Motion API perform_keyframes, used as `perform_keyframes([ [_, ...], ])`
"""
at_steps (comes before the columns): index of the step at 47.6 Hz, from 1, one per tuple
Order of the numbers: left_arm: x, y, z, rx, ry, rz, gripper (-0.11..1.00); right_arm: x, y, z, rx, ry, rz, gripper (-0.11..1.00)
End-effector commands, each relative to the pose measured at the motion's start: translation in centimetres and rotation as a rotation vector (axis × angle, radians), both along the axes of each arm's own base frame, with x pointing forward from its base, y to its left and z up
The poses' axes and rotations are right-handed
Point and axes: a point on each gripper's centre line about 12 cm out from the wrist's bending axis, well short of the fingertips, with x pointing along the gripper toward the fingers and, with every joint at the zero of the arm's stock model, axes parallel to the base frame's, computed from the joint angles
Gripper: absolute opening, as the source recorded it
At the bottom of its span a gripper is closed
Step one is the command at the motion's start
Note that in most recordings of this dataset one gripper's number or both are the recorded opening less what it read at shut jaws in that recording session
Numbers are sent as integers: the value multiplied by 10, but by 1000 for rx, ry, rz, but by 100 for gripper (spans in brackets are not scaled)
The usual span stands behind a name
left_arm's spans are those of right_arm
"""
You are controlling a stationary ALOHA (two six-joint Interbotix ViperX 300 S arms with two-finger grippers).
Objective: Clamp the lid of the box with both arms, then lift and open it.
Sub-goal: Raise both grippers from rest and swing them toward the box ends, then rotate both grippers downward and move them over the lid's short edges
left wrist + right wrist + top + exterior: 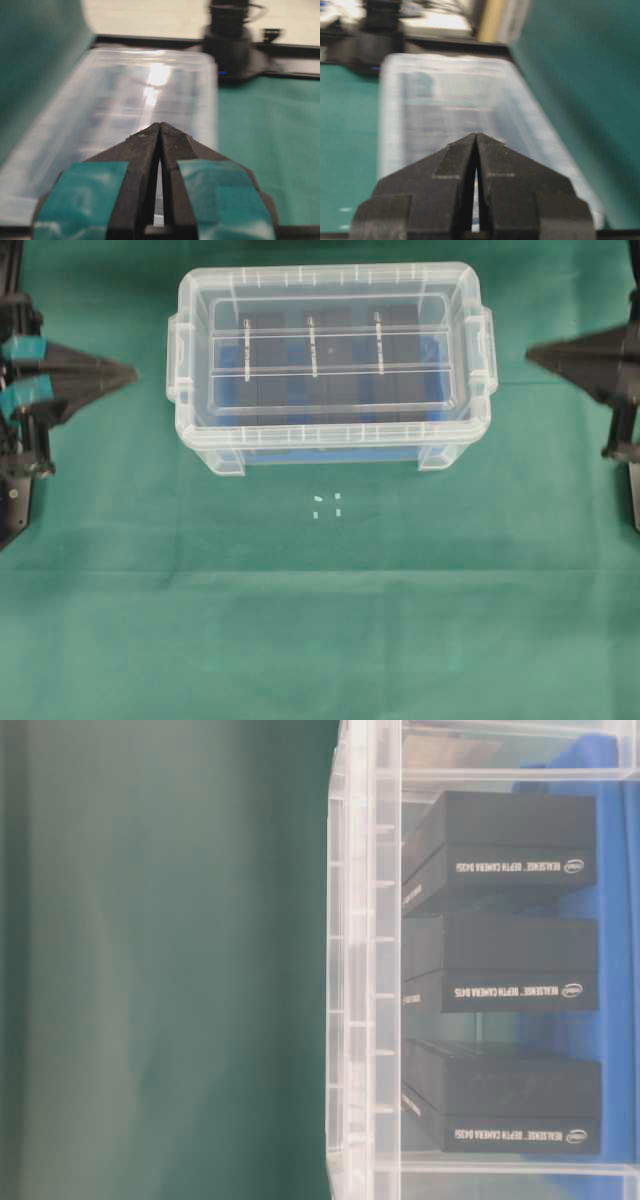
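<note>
**Both pincers closed and moving beside the closed box**

Closed black jaws fill the bottom of each wrist view. The left gripper [159,131], with teal tape on it, has its two jaws pressed together and holds nothing. The right gripper [476,139] is in the same state: tips touching, nothing between them.

Going from big to small, the green table cloth [320,640] covers all the work surface. On it, near the far edge and about in the middle, stands the box [330,445], a deep clear tub. The lid [330,300] lies flat on top of it, not yet lifted. Inside are three black blocks [330,390] on a blue liner [435,350]. Some small white marks [328,504] are on the cloth just in front of the box.

In my judgement the task is at its start. Each gripper points to one short end of the box, but both are well apart from it. To do this step well, both pincers should open first, then come in at the height of the lid rim, so they take the lid and not the handle of the tub. They should close together and rise evenly, otherwise the lid may tilt or the tub may come up too.

Only the overhead view shows both arms and the gaps at each side. The table-level view shows the white print on the blocks but no gripper. The wrist views are blurred.
</note>
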Motion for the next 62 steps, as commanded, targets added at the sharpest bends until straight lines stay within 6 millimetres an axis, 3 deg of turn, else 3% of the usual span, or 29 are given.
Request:
perform_keyframes([
  [1,0,10,9,8,-14,46,1,1,-15,10,-11,-5,-66,0],
  [12,-4,25,9,4,3,124,1,5,-42,6,-2,47,-170,0],
  [23,-3,26,6,-23,64,128,1,9,-48,0,42,127,-190,0],
  [39,-6,25,-3,-124,321,132,1,5,-48,-16,192,469,-202,0],
  [49,-11,24,-9,-164,451,136,1,6,-49,-39,287,729,-207,0],
  [62,-8,30,-30,-264,724,170,1,7,-51,-52,347,916,-209,0],
])
